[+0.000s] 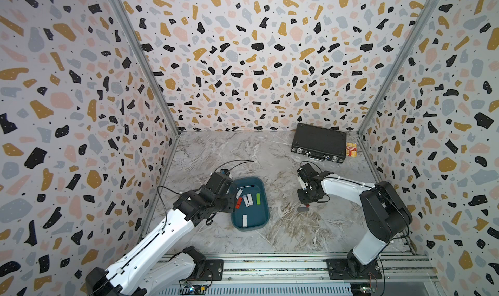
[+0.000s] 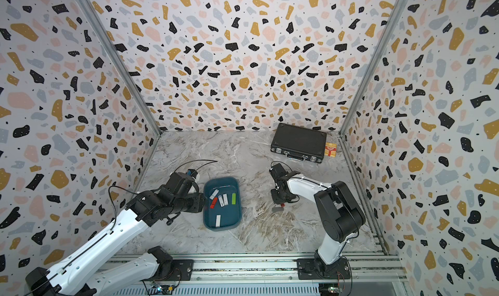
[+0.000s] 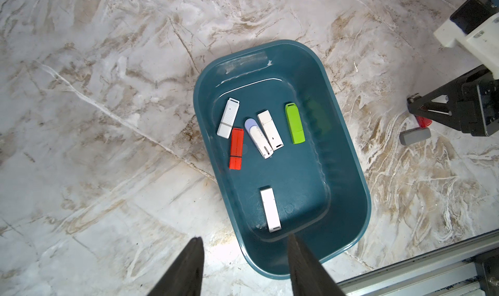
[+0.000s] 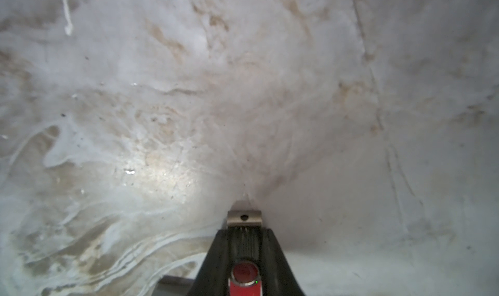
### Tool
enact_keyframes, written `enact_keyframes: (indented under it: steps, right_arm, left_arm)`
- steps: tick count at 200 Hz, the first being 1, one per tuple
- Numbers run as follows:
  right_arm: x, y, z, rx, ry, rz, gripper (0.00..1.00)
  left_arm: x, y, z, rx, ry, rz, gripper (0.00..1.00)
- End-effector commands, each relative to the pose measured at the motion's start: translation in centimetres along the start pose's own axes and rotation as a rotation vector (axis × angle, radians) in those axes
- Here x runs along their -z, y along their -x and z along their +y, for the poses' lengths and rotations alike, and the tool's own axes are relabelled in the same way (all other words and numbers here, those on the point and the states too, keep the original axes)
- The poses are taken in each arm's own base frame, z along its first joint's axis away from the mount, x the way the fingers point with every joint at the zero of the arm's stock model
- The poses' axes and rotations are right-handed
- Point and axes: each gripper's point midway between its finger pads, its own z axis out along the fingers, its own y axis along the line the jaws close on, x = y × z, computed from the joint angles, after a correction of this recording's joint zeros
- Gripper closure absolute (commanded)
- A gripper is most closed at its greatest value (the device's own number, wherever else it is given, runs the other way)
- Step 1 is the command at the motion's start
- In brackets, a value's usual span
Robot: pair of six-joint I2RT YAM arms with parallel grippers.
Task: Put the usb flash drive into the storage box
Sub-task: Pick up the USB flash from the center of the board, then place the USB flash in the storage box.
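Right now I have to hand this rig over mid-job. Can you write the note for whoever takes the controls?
Left gripper: open, empty, hovering beside the storage box.
Right gripper: shut on a red flash drive, low over the table, apart from the box.
Done: six drives lie in the box, among them a green drive.
Left: carry the red drive to the box and release it. Then fetch the grey drive, which lies on the table beside that gripper.
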Motion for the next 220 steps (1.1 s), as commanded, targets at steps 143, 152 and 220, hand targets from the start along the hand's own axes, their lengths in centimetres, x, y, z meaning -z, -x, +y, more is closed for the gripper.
enact_keyframes:
  steps: [143, 152, 220]
  right_arm:
    - [9.6, 2.4, 26.0, 0.198, 0.498, -0.137, 0.79]
    - [8.7, 2.3, 26.7, 0.207, 0.48, -0.124, 0.77]
    - [7.0, 3.5, 27.0, 0.234, 0.388, -0.128, 0.58]
  left_arm:
    - [2.6, 0.8, 2.8, 0.027, 0.104, -0.147, 0.46]
    - [2.5, 0.8, 2.9, 0.027, 0.107, -0.144, 0.46]
    - [2.3, 0.7, 2.9, 0.028, 0.109, -0.139, 0.45]
